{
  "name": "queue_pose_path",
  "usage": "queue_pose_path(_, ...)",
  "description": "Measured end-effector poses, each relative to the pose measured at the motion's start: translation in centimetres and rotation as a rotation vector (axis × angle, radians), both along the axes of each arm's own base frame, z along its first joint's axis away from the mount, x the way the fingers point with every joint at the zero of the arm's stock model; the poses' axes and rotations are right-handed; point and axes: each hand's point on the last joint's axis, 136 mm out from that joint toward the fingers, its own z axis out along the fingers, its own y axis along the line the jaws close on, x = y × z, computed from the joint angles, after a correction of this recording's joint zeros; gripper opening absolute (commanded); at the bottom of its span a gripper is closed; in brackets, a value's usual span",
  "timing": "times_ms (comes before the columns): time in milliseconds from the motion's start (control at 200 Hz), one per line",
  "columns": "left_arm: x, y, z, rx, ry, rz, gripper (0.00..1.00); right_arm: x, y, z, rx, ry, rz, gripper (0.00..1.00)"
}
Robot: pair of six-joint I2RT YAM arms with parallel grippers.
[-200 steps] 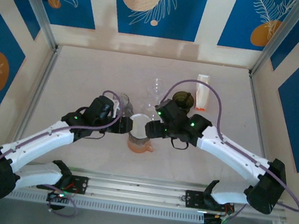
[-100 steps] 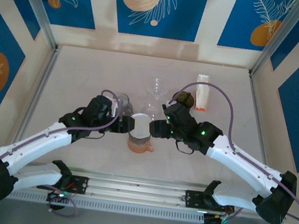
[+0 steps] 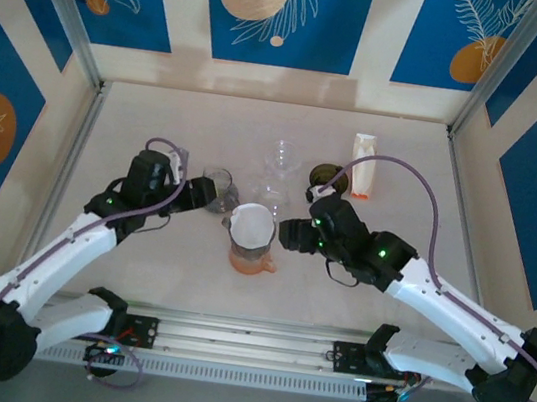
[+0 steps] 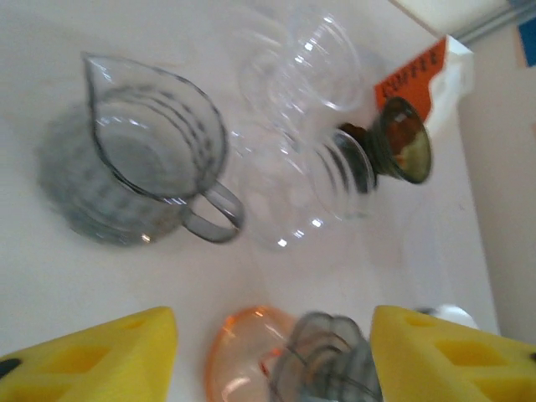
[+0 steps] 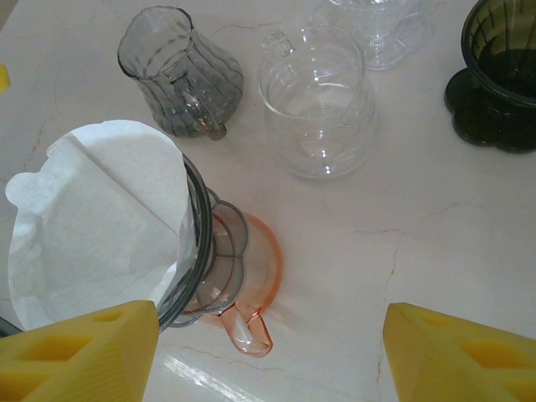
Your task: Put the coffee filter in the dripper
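1. Two arms are reaching in over the table [image 3: 159,124] from its near edge, and I am watching them from overhead and through both wrist cameras.
2. I am seeing the coffee filter [image 5: 100,218] sitting inside the grey dripper [image 5: 198,251], with its white paper standing up above the rim.
3. That dripper is standing on the pink server [image 5: 255,251], near the middle of the table and between the two grippers.
4. The right gripper [image 3: 286,234] is hovering just beside the dripper on its right side. Its fingers are spread wide and gripping nothing, and its own camera is showing me bare table between the yellow pads [image 5: 461,356].
5. The left gripper [image 3: 207,192] is hanging near the grey pitcher [image 3: 221,192], to the left of the dripper. Its fingers are released as well, with nothing caught between them. Through its wrist camera the pitcher is standing ahead of the fingertips, apart from them.
6. Behind the dripper, a clear glass server [image 3: 271,199] is standing just beside the pitcher, and a clear glass dripper [image 3: 282,158] is standing farther back.
7. At the back right, a dark green dripper [image 3: 328,178] and a coffee box [image 3: 363,165] are standing close together, well apart from the filter.
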Motion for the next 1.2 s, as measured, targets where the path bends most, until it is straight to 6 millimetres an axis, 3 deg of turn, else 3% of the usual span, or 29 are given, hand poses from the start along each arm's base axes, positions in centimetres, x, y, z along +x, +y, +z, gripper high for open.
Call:
queue_pose_path(230, 3.5, 1.2, -5.4, 0.053, 0.126, 0.093, 0.58, -0.3, -0.6, -1.0, -0.006, 0.011, -0.010, 0.72)
queue_pose_path(360, 5.7, 1.8, -7.0, 0.085, 0.150, 0.147, 0.63, -0.4, -0.9, -1.0, 0.001, 0.007, -0.014, 0.72)
queue_pose_path(505, 7.9, 2.0, -7.8, 0.104, 0.146, 0.194, 0.61, -0.6, -1.4, -1.1, 0.013, 0.002, -0.023, 0.72)
queue_pose_path(770, 9.7, 2.8, -9.1, 0.147, 0.170, 0.248, 0.49, -1.2, -2.8, -2.5, 0.020, 0.021, -0.050, 0.72)
queue_pose_path(1200, 9.2, 3.6, -9.7, 0.224, 0.209, 0.243, 0.30, -3.2, -5.3, -5.4, 0.048, 0.087, -0.091, 0.72)
